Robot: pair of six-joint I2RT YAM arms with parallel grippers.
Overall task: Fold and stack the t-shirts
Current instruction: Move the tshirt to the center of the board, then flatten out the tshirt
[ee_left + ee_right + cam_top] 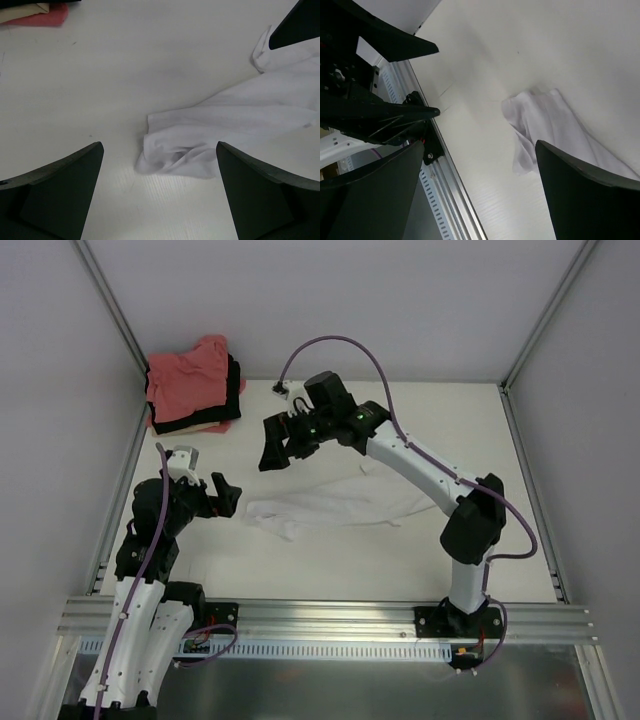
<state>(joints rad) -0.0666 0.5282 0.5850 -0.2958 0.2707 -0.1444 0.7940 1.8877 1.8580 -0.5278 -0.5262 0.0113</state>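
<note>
A white t-shirt (pixel 335 503) lies crumpled and stretched out across the middle of the table; it also shows in the left wrist view (pixel 235 130) and the right wrist view (pixel 545 125). A stack of folded shirts (pixel 192 385), salmon-pink on top with black and pale cream under it, sits at the back left. My left gripper (pixel 228 495) is open and empty just left of the white shirt's left end. My right gripper (pixel 280 448) is open and empty, held above the table behind the white shirt.
Metal frame posts and grey walls close in the table on the left (pixel 110 300) and right (pixel 550 310). An aluminium rail (pixel 330 618) runs along the near edge. The corner of the folded stack shows at the top left of the left wrist view (pixel 45 14).
</note>
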